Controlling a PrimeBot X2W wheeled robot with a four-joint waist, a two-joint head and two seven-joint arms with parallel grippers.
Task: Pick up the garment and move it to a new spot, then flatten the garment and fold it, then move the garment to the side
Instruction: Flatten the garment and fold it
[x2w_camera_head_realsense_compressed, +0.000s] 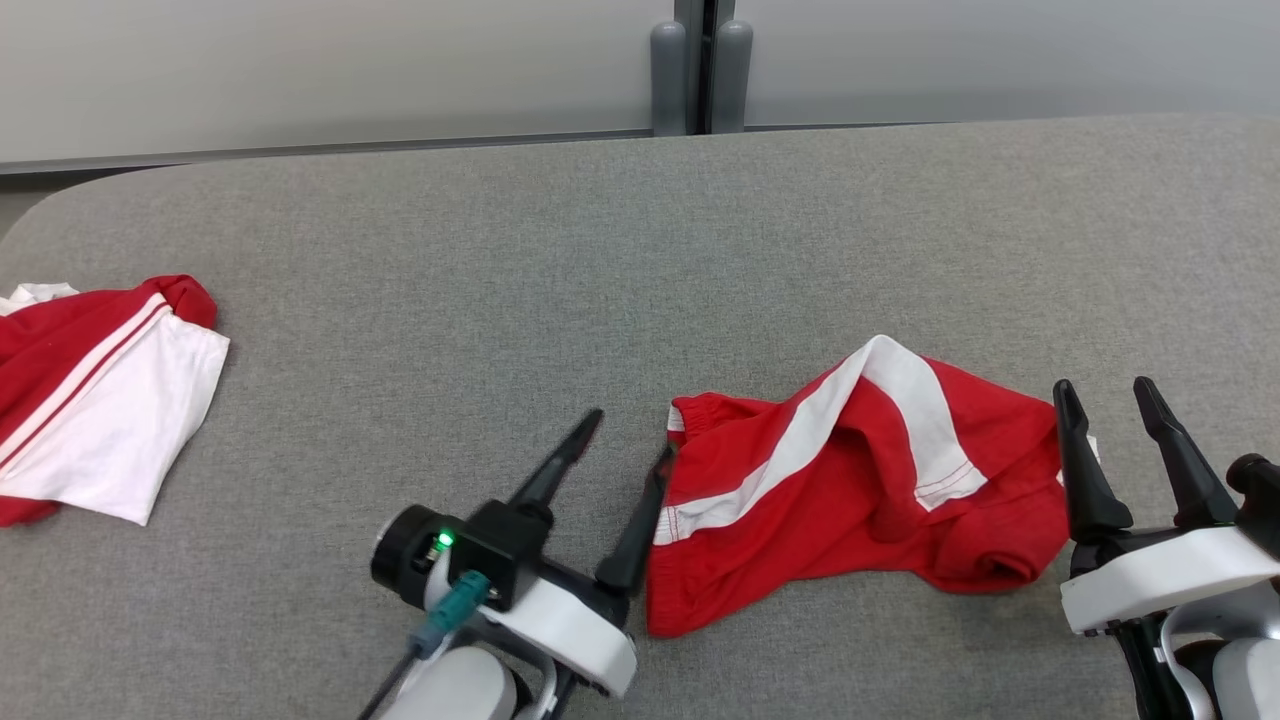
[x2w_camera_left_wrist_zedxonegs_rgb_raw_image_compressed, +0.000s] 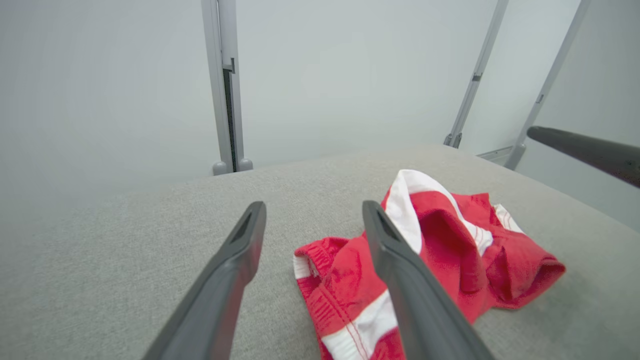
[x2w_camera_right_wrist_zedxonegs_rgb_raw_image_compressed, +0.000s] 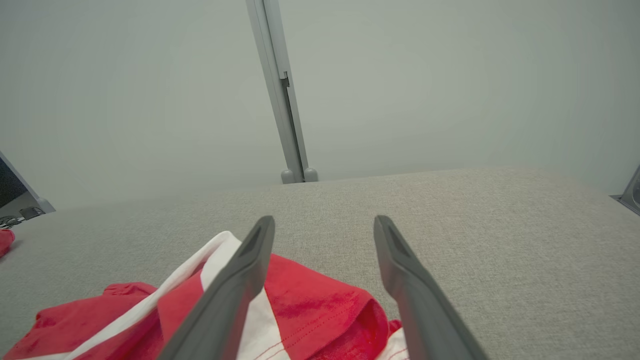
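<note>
The left gripper (x2w_camera_head_realsense_compressed: 630, 435) has its fingers spread wide with nothing between them; the inner one hangs in the air near the gathered waistband (x2w_camera_head_realsense_compressed: 700, 410) of the garment (x2w_camera_head_realsense_compressed: 850, 500), the outer one over bare desk (x2w_camera_head_realsense_compressed: 600, 250). The right gripper (x2w_camera_head_realsense_compressed: 1102, 390) is just as wide and just as empty, with one finger at the garment's far edge and the other out over the grey surface; whether that finger actually presses the cloth is hard to tell from here.

The garment, a pair of red shorts with a white stripe (x2w_camera_head_realsense_compressed: 905, 385), lies crumpled between the two grippers near the front of the desk, directly on its surface and not in anything. It looks thin, light and quite limp: it should sag from any pinch point, bunch instead of sliding, and cannot be broken. A single-layer pinch may slip, so the firmer holds are probably the elastic waistband on the left and the stitched leg hem on the right, taken together so that it spreads as it lifts.

A second garment (x2w_camera_head_realsense_compressed: 90, 400), red and white, lies well apart at the desk's left edge
</note>
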